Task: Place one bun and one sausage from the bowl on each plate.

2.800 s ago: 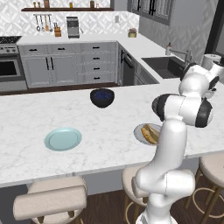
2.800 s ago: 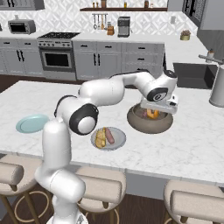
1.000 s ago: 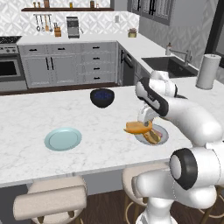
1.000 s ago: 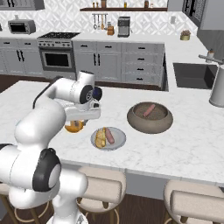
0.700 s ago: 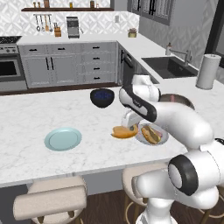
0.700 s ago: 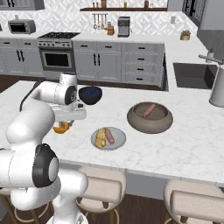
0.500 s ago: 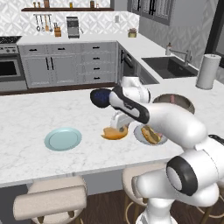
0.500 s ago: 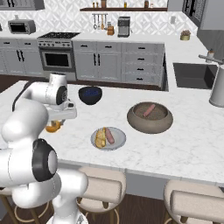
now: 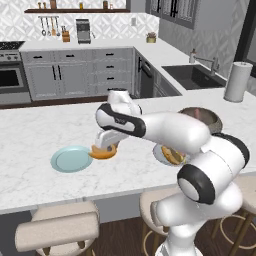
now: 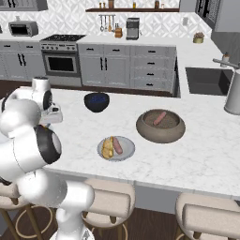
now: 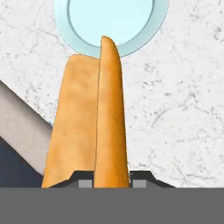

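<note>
A small dark bowl (image 10: 96, 101) sits left of centre on the white marble counter (image 10: 206, 159). A paper towel roll (image 9: 236, 82) stands at the right edge, beside the sink (image 9: 194, 76). Stools (image 10: 212, 219) line the bottom.

The pale blue plate (image 11: 111, 24) is cut by the top edge of the hand view; the bun (image 11: 89, 127) hides its lower rim.

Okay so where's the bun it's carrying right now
In the left base view the bun is clamped in the end effector just above the counter, at the right edge of the pale blue plate and well left of the grey plate.
</note>
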### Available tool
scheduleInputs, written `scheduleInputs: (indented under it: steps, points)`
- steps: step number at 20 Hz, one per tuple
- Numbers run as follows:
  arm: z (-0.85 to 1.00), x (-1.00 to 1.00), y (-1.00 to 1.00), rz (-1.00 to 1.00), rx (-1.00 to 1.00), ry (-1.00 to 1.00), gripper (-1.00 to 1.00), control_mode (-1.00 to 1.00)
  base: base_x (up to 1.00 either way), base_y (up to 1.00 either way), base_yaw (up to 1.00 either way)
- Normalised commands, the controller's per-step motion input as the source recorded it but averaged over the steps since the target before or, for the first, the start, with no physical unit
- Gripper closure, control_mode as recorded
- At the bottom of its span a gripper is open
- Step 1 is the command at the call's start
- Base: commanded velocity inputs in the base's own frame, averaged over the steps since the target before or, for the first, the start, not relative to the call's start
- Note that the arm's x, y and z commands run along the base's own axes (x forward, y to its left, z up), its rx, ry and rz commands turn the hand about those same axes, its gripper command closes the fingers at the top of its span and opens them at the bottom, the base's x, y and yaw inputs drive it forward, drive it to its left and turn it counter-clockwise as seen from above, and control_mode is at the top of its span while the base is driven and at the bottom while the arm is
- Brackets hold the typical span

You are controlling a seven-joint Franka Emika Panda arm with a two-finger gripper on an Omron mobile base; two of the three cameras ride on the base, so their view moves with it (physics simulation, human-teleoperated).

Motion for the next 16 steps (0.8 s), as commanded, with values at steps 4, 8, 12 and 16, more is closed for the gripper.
scheduleInputs:
  steps: [4, 8, 12, 16]
  points:
    - [-0.21, 0.59, 0.86, 0.00, 0.00, 0.00, 1.00, -1.00, 0.00, 0.00, 0.00]
    - [-0.45, 0.57, 0.59, 0.00, 0.00, 0.00, 1.00, -1.00, 0.00, 0.00, 0.00]
    - [-0.44, 0.54, 0.32, 0.00, 0.00, 0.03, 1.00, -1.00, 0.00, 0.00, 0.00]
    - [-0.30, 0.50, 0.37, 0.00, 0.00, 0.04, 1.00, -1.00, 0.00, 0.00, 0.00]
